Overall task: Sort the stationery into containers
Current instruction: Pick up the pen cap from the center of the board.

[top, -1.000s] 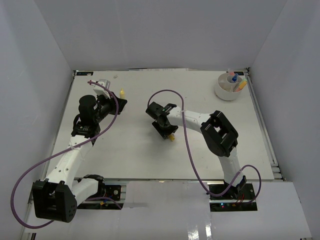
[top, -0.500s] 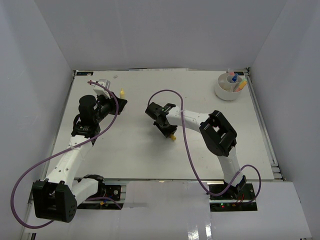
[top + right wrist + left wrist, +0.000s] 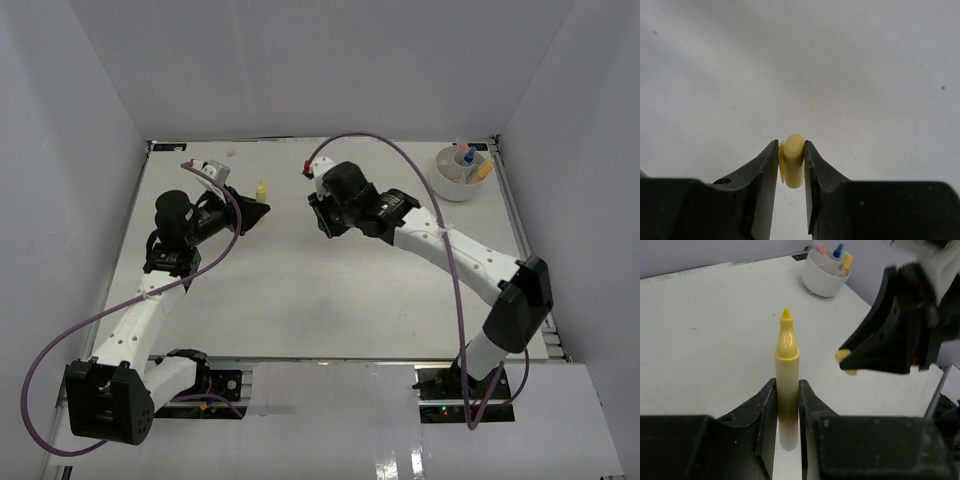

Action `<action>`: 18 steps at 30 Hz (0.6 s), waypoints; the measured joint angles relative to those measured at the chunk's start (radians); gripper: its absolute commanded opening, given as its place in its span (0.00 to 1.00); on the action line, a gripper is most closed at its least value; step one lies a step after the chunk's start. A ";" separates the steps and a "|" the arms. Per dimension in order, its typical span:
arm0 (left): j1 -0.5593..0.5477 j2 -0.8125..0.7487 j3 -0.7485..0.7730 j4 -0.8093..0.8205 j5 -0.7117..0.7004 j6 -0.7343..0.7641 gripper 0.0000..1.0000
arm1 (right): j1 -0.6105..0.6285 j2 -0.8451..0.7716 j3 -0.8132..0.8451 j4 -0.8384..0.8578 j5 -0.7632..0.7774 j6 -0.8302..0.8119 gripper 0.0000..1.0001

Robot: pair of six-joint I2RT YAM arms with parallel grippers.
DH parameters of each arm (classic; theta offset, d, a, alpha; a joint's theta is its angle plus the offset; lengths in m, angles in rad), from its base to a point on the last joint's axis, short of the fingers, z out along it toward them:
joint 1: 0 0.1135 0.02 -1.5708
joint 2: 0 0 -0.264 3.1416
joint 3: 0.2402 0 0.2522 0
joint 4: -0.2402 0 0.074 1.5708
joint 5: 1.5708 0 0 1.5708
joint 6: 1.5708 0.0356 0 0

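An uncapped yellow highlighter (image 3: 786, 360) stands upright between the jaws of my left gripper (image 3: 787, 387), which is shut on its barrel with the tip pointing away. From above, this highlighter (image 3: 261, 190) and the left gripper (image 3: 254, 208) are at the back left. My right gripper (image 3: 791, 150) is shut on a small yellow cap (image 3: 793, 161), held off the table. From the left wrist, that cap (image 3: 846, 362) shows at the tip of the right gripper (image 3: 852, 360), just right of the highlighter's tip. The round white container (image 3: 458, 178) sits in the far right corner.
Pink, blue, green and orange pens (image 3: 839, 254) stand in the container (image 3: 824, 279). Purple cables loop over both arms (image 3: 400, 150). White walls close in the table (image 3: 300, 300) on the left, back and right.
The right gripper closed on the yellow cap on the table, lifted it and swung it toward the back, close to the left gripper. The left gripper shifted slightly right with the highlighter.
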 measured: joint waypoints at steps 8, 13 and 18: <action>-0.006 0.008 -0.032 0.136 0.274 -0.017 0.10 | -0.136 -0.242 -0.074 0.286 -0.281 -0.038 0.08; -0.026 0.011 -0.050 0.207 0.390 -0.029 0.09 | -0.163 -0.259 -0.084 0.444 -0.462 -0.038 0.08; -0.046 0.011 -0.064 0.258 0.445 -0.040 0.09 | -0.163 -0.257 -0.138 0.671 -0.659 0.027 0.08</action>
